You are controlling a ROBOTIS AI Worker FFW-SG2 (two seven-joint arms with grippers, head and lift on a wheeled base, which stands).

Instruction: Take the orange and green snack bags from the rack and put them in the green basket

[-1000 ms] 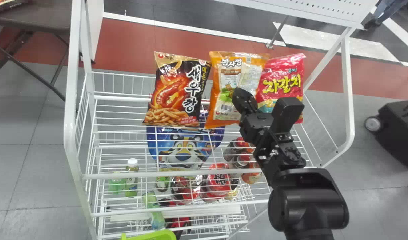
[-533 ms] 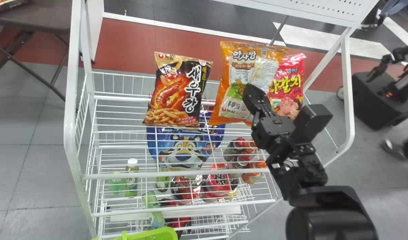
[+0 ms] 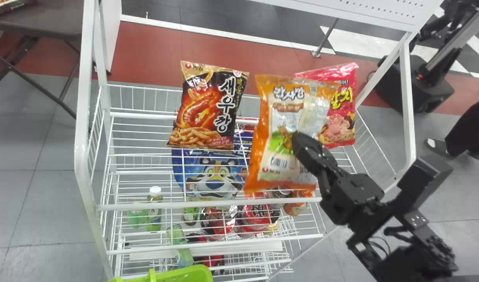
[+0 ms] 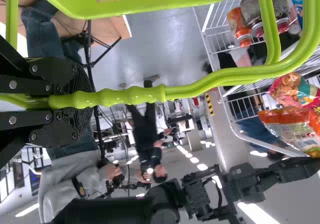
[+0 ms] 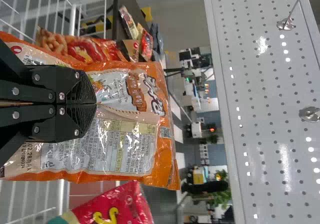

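Orange snack bag, pinched between right gripper's jaws, green basket handle, clenched in left gripper's jaws

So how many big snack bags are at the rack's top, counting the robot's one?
3: the black bag at left, the orange bag in the right gripper, and the red bag at right, partly behind the orange one. Others may be hidden.

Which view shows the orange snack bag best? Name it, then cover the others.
Head view: the orange snack bag appears nearly whole. The right wrist view is closer, with the right end effector pinching it; the left wrist view has part at the edge.
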